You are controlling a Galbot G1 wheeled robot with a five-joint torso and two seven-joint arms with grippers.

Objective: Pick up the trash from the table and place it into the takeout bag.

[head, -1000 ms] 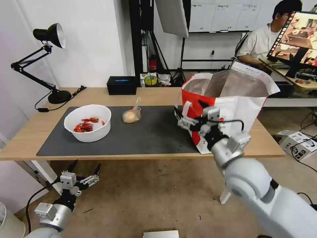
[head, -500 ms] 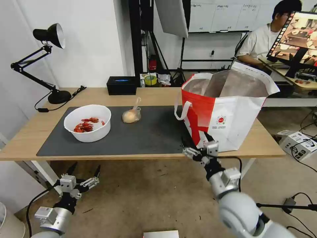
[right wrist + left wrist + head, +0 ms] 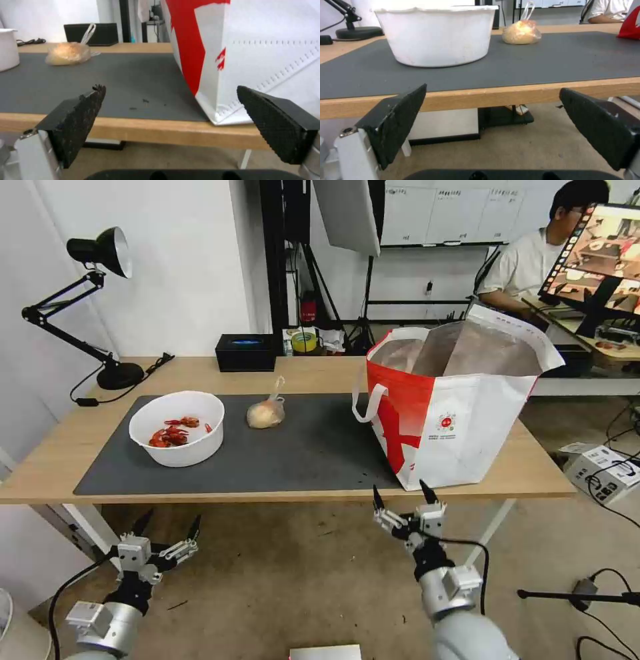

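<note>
Head view: both grippers hang below the wood table's (image 3: 60, 467) near edge, left gripper (image 3: 167, 527) at 7 o'clock, right gripper (image 3: 400, 497) at 5, each spread wide and empty. On the grey mat (image 3: 300, 453) sit a round white bowl (image 3: 177, 428) of red shells and a knotted clear bag (image 3: 266, 412); the boxy foil-lined tote (image 3: 460, 407) stands at 3 o'clock.

Left wrist view: ribbed black pads (image 3: 398, 120) frame the bowl (image 3: 436, 35).

Right wrist view: pads (image 3: 80, 117) frame the tote's (image 3: 260, 50) stitched corner.

The right gripper (image 3: 401, 499) is now down low in front of the table's (image 3: 53, 473) front edge, under the takeout bag (image 3: 460, 407). A second ago it was up against the red-and-white front of the bag, and half a second ago it was right at the front edge of the tabletop. Its fingers are spread apart with nothing in them, and the left gripper (image 3: 168, 525) has shifted just a little, still below the front left corner.
</note>
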